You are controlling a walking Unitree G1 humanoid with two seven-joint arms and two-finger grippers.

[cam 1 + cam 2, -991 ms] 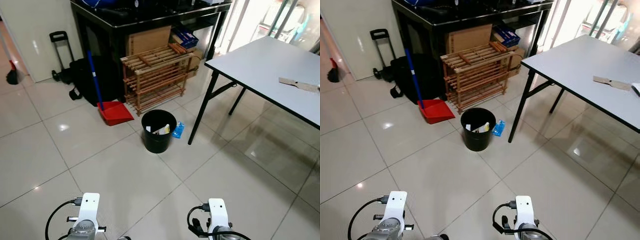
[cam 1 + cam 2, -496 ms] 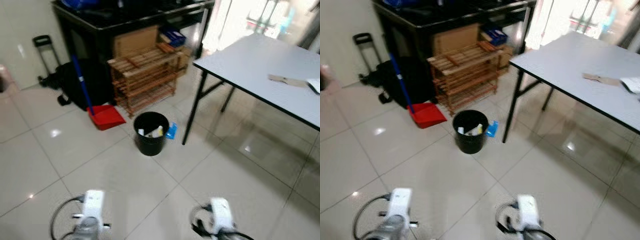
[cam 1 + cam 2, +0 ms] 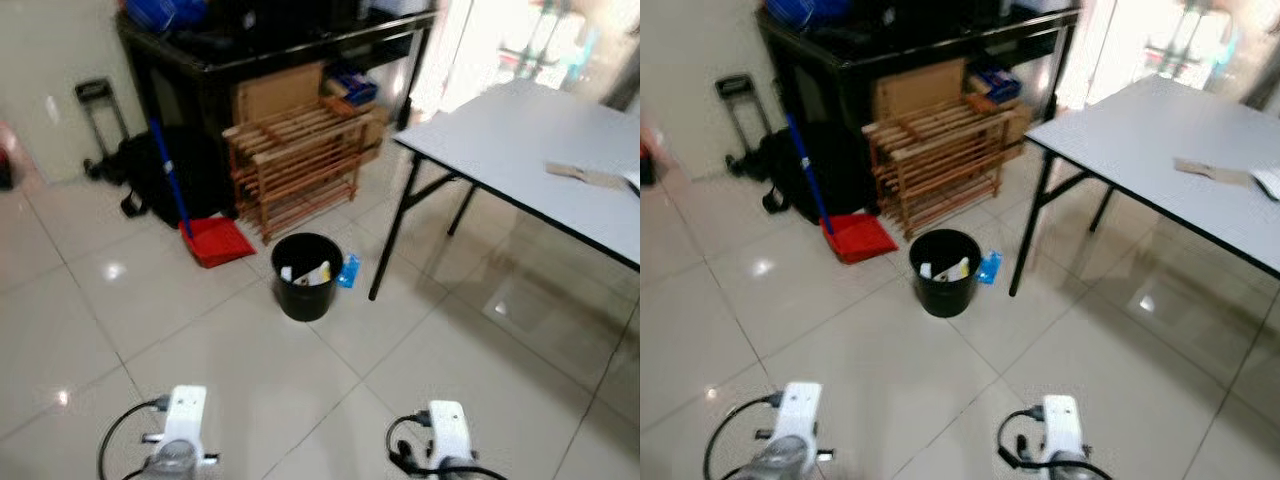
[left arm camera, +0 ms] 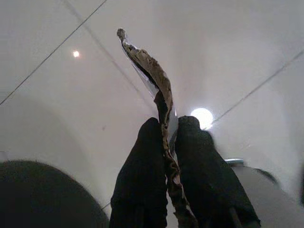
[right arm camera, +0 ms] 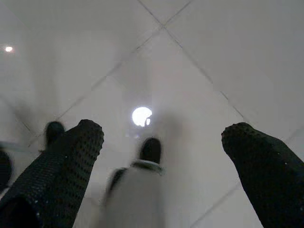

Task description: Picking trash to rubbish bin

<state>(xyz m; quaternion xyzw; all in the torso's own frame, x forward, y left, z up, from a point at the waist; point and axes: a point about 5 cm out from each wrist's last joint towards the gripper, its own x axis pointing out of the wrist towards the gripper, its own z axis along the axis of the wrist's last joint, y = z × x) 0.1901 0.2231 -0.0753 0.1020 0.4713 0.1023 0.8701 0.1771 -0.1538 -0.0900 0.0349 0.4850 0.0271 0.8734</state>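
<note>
**Tiled room, bin ahead, scrap in the left gripper**

A floor (image 3: pixel 90 330) of large pale glossy tiles runs through the whole room, with lamp glare on it. At the right a grey tabletop (image 3: pixel 520 140) on black folding legs reaches in from the far right; a flat brown cardboard piece (image 3: pixel 583 176) lies on it near the right edge. At the far side stands a black cabinet (image 3: pixel 200 70) with a brown board leaning under it, and just in front of that a slatted wooden rack (image 3: pixel 300 160). Left of the rack a black bag (image 3: pixel 150 180) sits on the floor, with a luggage trolley (image 3: pixel 95 110) against the wall behind it. A red dustpan (image 3: pixel 215 240) with a blue handle leans between bag and rack.

The bin (image 3: pixel 306 275), round and black, stands on the floor near the tabletop's front leg, with pale rubbish inside. A small blue packet (image 3: pixel 348 270) lies on the tiles just beside it, to the right.

The head views show the two wrists low at the near edge, well apart from the bin.

The left wrist view shows the left gripper (image 4: pixel 165 130) pinched tight on a thin, crumpled brown-and-silver scrap (image 4: pixel 147 71), which sticks out past the fingertips over bare tile. The right wrist view shows the right gripper (image 5: pixel 161 135) spread wide with nothing between its fingers (image 5: pixel 71 152), above tile.
</note>
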